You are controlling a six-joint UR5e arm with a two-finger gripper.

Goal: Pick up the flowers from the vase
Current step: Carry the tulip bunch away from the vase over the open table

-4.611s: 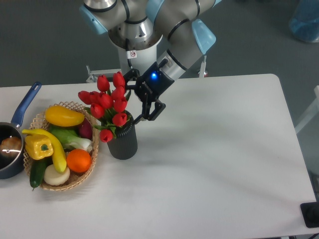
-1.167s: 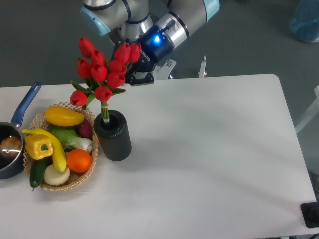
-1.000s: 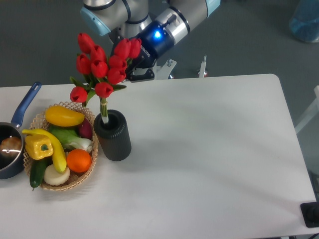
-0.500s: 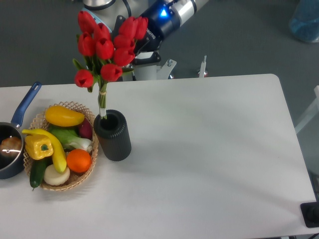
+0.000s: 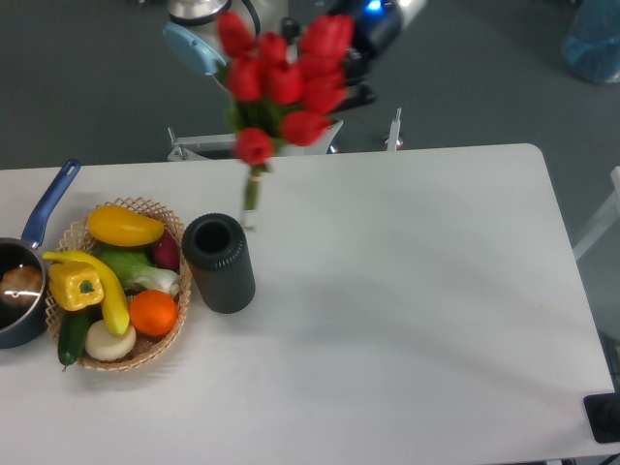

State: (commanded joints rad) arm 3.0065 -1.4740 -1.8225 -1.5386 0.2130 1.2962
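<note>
Since half a second ago the flowers [image 5: 283, 82] have come fully out of the vase [image 5: 220, 263]: their stem ends, then still dipping into its mouth, now hang free in the air to the upper right of the rim, and the whole bunch has shifted rightward toward the top centre of the frame, blurred with motion.

The white desk [image 5: 407, 310] fills most of the picture. At the top centre, the arm [image 5: 199, 39] is largely cut off by the frame edge. The gripper [image 5: 356, 60] sits behind the red heads, with a blue light glowing above it; its jaws clamp the stems.

At the left, the wicker basket [image 5: 155, 354] holds mixed produce, touching or just beside the vase, which stands upright with its round mouth bare. A blue-handled pot [image 5: 34, 252] lies at the far left edge.
</note>
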